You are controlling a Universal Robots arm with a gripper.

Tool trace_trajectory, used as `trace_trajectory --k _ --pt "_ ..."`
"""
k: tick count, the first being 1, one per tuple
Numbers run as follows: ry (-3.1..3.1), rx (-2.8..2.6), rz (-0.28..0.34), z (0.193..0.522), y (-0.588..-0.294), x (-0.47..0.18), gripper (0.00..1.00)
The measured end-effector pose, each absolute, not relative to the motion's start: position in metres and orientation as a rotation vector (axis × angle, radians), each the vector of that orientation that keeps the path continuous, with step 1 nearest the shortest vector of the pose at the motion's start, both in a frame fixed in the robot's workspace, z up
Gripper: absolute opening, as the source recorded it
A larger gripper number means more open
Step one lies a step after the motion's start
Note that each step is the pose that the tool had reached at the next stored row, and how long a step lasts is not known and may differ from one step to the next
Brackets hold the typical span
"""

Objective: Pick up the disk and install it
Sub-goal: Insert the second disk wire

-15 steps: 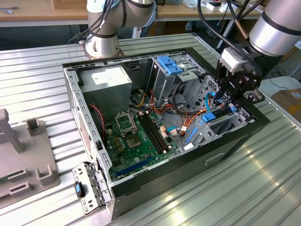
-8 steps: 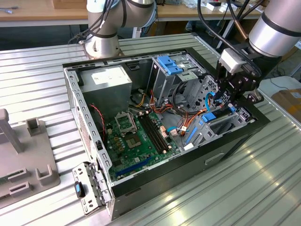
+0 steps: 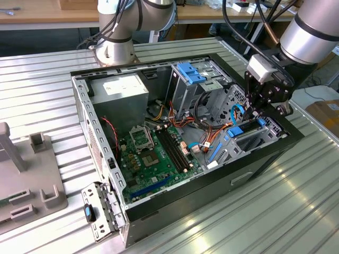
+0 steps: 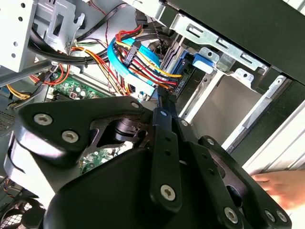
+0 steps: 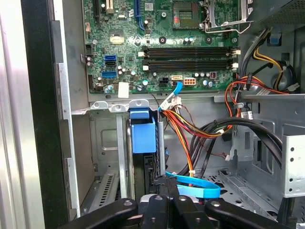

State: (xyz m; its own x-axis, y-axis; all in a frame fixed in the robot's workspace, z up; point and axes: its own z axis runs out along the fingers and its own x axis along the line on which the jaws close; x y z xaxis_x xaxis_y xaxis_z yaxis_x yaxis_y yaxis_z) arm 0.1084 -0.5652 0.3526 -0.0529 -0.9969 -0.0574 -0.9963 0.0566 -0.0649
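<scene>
Now the disk, a flat dark drive with bright blue plastic rails, sits slanted in the grey metal bay right under the black metal claw. In the first wrist view its blue rail end stands just ahead of the claw's fingers, which look pressed together on the disk's thin near edge. I think the disk is hard, stiff and a bit heavy, and bumps could hurt it. The blue rails look like the safest place to hold. Red, yellow and orange wires hang just beside the claw. A green circuit board lies farther off, past the bay.
</scene>
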Motion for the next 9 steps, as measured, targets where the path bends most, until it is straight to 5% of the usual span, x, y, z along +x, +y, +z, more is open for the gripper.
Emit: trace_trajectory --k 9 --pt "2.219 -2.100 -0.012 0.379 -0.565 0.108 0.11"
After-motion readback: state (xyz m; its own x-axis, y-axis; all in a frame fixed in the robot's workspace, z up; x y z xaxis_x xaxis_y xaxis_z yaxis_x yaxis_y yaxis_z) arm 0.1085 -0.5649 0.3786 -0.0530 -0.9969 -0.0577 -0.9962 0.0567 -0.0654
